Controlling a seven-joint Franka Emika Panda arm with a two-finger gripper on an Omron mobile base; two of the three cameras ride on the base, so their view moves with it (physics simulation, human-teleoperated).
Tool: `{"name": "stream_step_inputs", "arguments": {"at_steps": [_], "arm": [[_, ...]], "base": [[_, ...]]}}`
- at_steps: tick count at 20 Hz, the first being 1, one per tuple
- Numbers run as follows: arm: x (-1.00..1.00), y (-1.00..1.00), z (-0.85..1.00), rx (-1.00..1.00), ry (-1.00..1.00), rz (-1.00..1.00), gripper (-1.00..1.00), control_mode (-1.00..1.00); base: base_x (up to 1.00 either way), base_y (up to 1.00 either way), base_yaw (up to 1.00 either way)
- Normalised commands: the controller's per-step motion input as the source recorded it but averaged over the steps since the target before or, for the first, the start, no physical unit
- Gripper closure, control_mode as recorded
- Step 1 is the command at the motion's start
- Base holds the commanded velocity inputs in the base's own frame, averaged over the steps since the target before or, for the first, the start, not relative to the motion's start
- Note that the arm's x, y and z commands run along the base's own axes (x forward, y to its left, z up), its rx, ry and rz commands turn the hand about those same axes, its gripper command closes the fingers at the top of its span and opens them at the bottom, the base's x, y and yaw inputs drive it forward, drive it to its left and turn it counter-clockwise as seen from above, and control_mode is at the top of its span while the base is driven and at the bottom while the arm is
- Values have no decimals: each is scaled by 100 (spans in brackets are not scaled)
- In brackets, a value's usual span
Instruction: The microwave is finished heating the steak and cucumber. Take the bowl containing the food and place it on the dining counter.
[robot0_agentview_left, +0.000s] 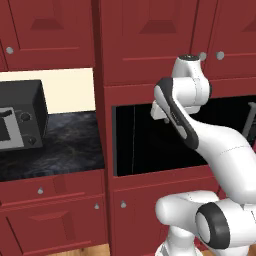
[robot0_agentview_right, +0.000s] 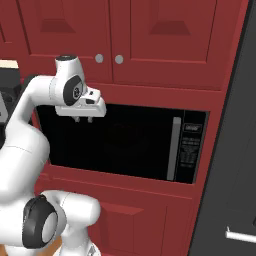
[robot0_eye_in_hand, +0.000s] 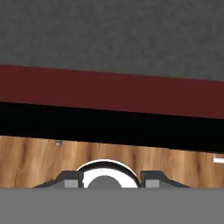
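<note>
You face a wall of red cabinets (robot0_agentview_right: 150, 30) with round grey knobs. On the far left of the left base view a dark marbled tabletop (robot0_agentview_left: 60, 150) sits over red drawers (robot0_agentview_left: 50, 192) and carries a small black box with knobs (robot0_agentview_left: 22, 115) against a cream wall panel. A wood floor (robot0_eye_in_hand: 39, 162) runs below. The microwave (robot0_agentview_right: 125, 142) is built into the cabinets: wide, black and glass-fronted, door closed, with a long grey vertical bar handle (robot0_agentview_right: 175, 149) beside its control panel at the right. The gripper (robot0_agentview_right: 83, 119) hangs in front of the microwave's upper left corner, pointing down. You see its fingers (robot0_eye_in_hand: 151, 178) holding nothing; how wide they stand you cannot tell.
</note>
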Motion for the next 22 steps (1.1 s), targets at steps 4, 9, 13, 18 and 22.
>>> {"name": "stream_step_inputs", "arguments": {"at_steps": [4,9,13,18,22], "arm": [[-44,0,-17,0,-4,-2,-100,-100],[-100,-13,-67,0,-22,-8,-100,-100],[-73,-33,-26,2,-26,-7,-100,-100],[-9,-2,0,0,0,0,-100,100],[0,0,0,0,0,0,-100,100]], "base": [[0,0,0],[0,0,0],[0,0,0],[-13,-5,0],[-80,-49,0]]}}
